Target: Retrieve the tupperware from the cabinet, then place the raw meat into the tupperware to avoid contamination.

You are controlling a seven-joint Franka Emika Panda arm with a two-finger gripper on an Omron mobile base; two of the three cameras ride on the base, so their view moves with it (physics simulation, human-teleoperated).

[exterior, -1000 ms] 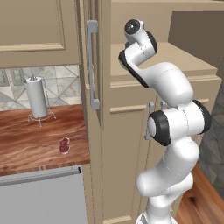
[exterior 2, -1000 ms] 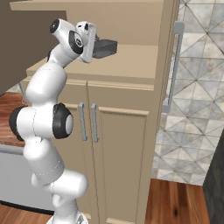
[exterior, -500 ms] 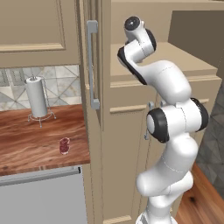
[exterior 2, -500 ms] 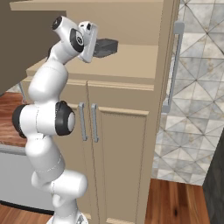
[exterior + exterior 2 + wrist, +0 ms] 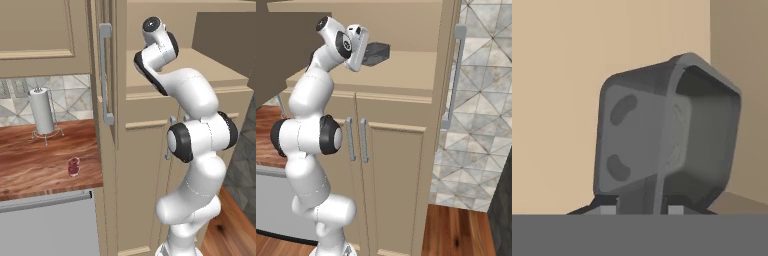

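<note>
Hand view findings: the tupperware is seen close up, tipped on edge, with one wall caught between the two finger tips at the bottom. The hand is thus recorded as narrowed onto the tupperware, which is held just above the shelf inside the open cabinet, as observed in the right base view. The cabinet door is noted standing open, its long grey handle facing the camera in the left base view. The raw meat is located on the wooden bench, well apart from the hand, near a paper towel roll.
</note>
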